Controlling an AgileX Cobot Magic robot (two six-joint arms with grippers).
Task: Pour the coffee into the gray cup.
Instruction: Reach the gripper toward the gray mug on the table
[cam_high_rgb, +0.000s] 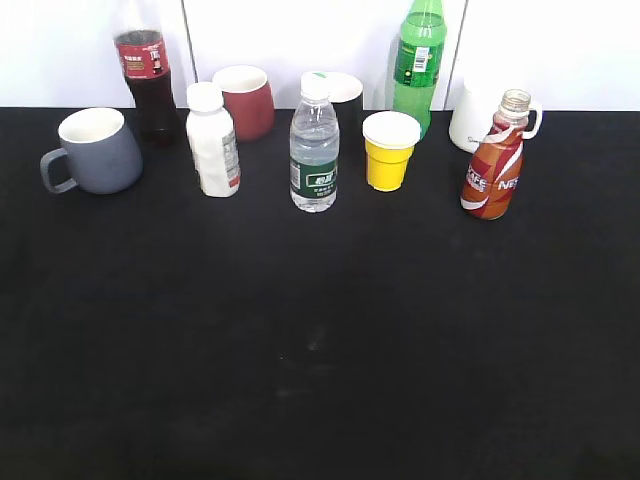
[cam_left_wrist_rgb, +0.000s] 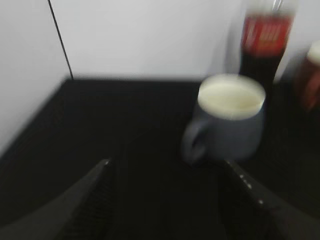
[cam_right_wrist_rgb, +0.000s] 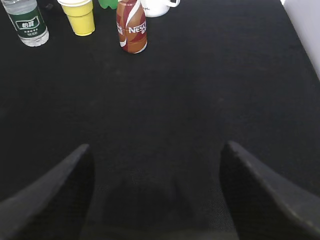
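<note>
The coffee (cam_high_rgb: 494, 167) stands upright on the black desk (cam_high_rgb: 320, 340), cap off, just in front of a white mug (cam_high_rgb: 478, 118) and well to the right of the water bottle (cam_high_rgb: 314, 150). A yellow cup (cam_high_rgb: 390, 150) stands between the water bottle and the coffee, with a green bottle (cam_high_rgb: 420, 60) behind it. The gray cup (cam_high_rgb: 95, 150) sits far left of the water bottle, handle pointing left, inside whitish and empty (the left wrist view is blurred, yet shows this). A cola bottle (cam_high_rgb: 145, 70) stands behind the gray cup to its right, then a white bottle (cam_high_rgb: 213, 140) and a red cup (cam_high_rgb: 245, 100) nearer the water bottle.

The left claw (cam_left_wrist_rgb: 167, 200) is spread, holding nothing, near the gray cup. The right claw (cam_right_wrist_rgb: 155, 195) is spread wide too, empty, well apart from the coffee
</note>
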